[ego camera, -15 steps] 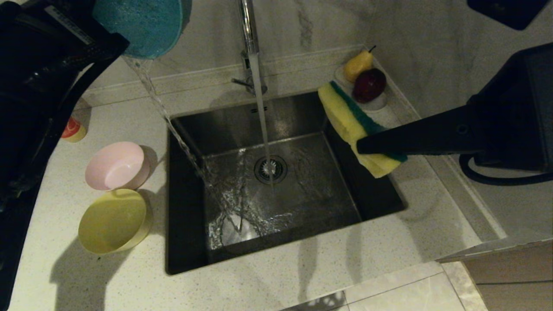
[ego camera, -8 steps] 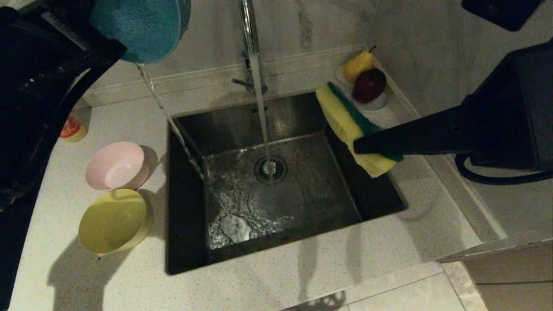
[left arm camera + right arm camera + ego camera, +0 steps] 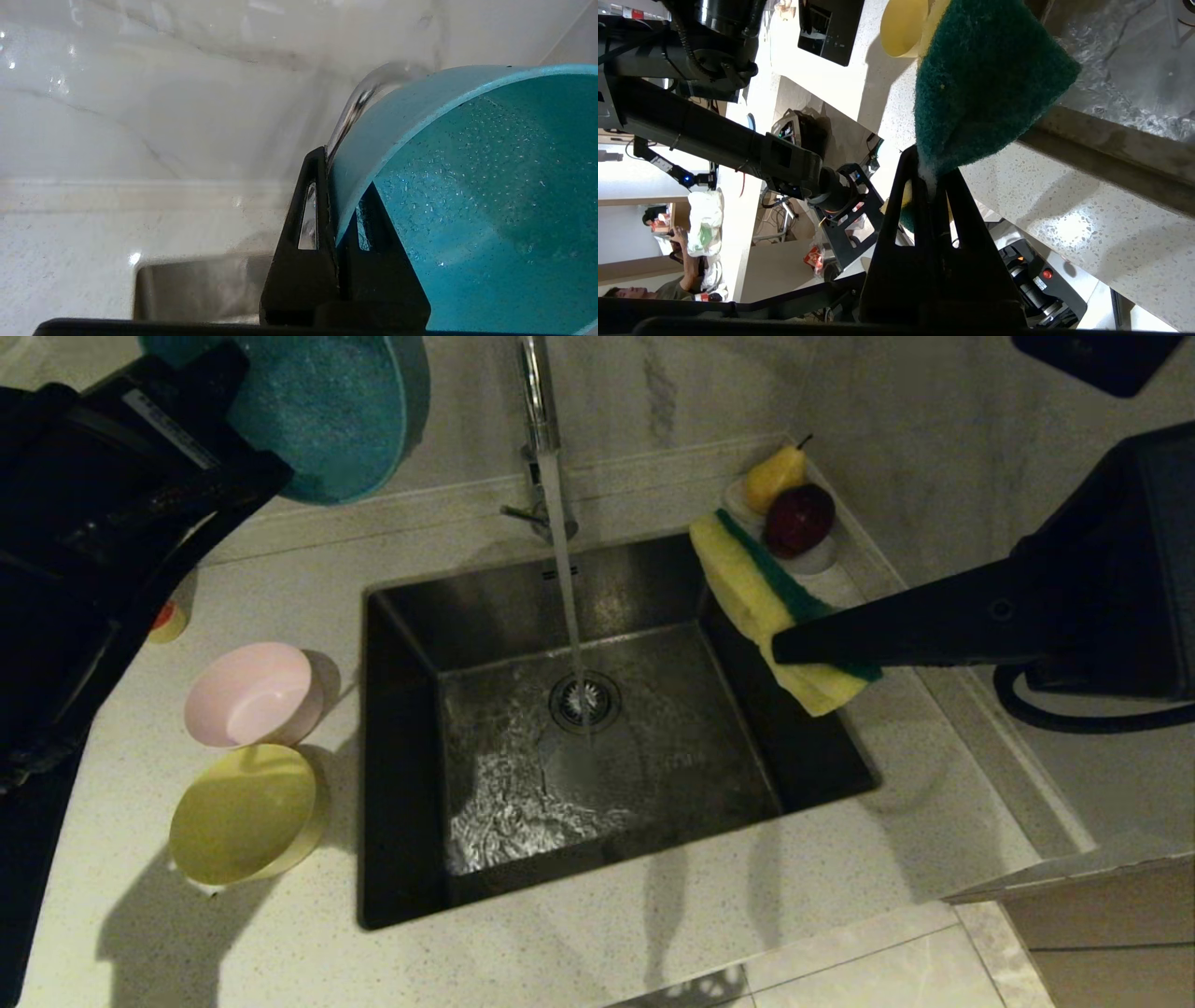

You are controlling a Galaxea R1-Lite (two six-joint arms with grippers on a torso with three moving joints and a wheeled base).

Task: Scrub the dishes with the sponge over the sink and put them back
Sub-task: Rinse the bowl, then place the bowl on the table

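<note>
The left gripper [image 3: 332,224] is closed tight on the rim of the light blue bowl [image 3: 336,415], one finger outside the wall and one inside, and the bowl is held tilted on edge above the back left corner of the sink [image 3: 401,859]. The right gripper [image 3: 931,186] is likewise clamped shut, pinching the sponge [image 3: 770,607] near one end, so that most of the foam hangs free over the sink's right rim.

A slip of the bowl is judged the chief risk: its inner face is beaded with water, the hold is a narrow pinch on a thin wet rim, and any scrubbing push from the sponge would be levered against that single point. A bowl dropped from there would probably land on the surface left of the sink, not in the basin. The sponge could also be twisted or pulled out of its end grip under pressure.

Water is running from the tap [image 3: 537,420] at the back of the sink onto the drain [image 3: 585,702]; splashing onto the surface is possible if the bowl is carried through the stream.

The pink bowl [image 3: 250,695] and the yellow bowl [image 3: 245,814], touching each other left of the sink, could be knocked when the blue one is put back. The small dish of fruit [image 3: 789,509], at the sink's back right corner just behind the sponge, could be brushed.
</note>
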